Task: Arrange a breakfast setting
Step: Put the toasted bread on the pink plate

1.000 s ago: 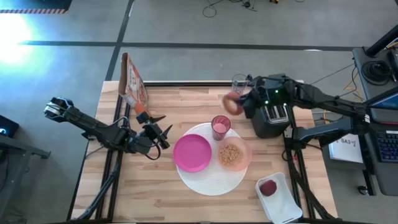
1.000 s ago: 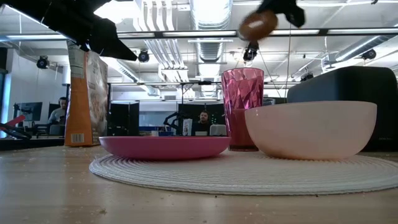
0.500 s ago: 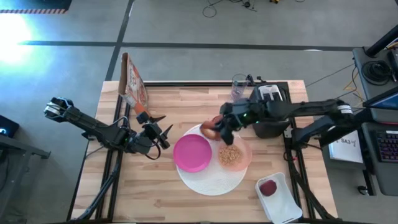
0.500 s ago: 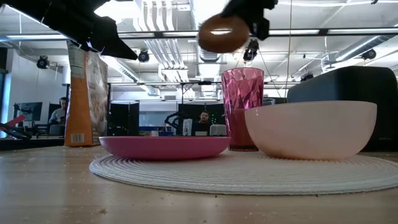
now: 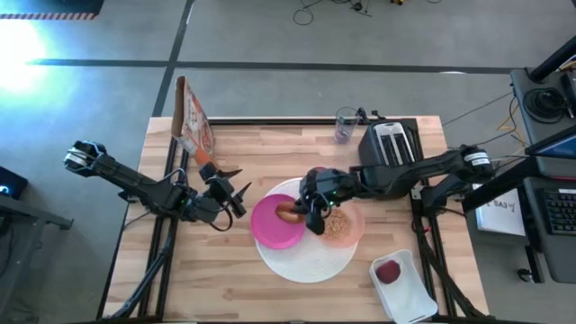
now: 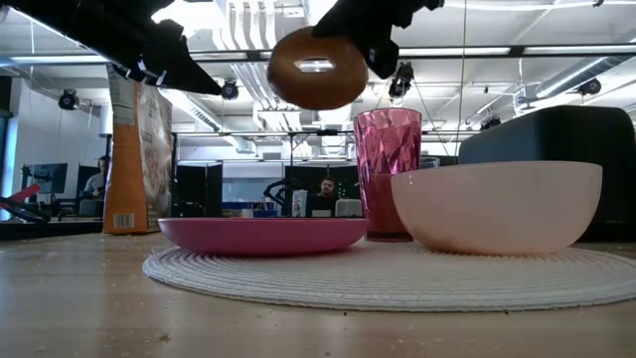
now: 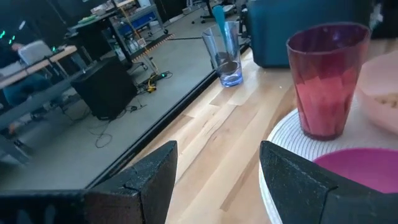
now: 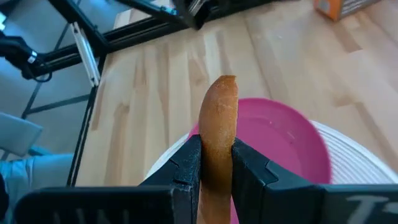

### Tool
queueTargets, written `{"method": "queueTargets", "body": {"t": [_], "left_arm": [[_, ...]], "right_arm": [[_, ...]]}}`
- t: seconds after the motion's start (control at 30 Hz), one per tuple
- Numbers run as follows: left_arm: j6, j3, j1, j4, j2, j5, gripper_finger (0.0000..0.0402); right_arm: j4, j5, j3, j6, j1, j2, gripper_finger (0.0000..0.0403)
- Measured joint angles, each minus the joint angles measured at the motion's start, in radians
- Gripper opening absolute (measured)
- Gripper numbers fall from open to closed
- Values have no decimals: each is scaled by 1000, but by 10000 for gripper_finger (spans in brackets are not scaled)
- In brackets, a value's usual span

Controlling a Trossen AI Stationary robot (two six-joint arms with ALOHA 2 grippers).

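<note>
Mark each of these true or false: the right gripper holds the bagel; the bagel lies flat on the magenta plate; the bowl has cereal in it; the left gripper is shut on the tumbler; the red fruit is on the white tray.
1. The right gripper holds the bagel. True.
2. The bagel lies on the magenta plate. False: it hangs above the plate, clear of it in the low view.
3. The bowl holds cereal. True.
4. The left gripper is shut on the tumbler. False: it is open, holding nothing, beside the round mat.
5. The red fruit lies on the white tray. True.

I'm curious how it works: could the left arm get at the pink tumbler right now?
Probably not easily: the right end effector, shut on the bagel, hangs over the magenta plate between the left end effector and the pink tumbler.
</note>
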Motion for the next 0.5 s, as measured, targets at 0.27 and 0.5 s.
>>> {"method": "queueTargets", "body": {"t": [0.27, 0.5], "left_arm": [[-74, 0, 0, 21, -3, -9, 213], [-75, 0, 0, 84, -5, -10, 213]], "right_arm": [[57, 0, 0, -41, 25, 76, 56], [63, 1, 0, -131, 28, 137, 56]]}}
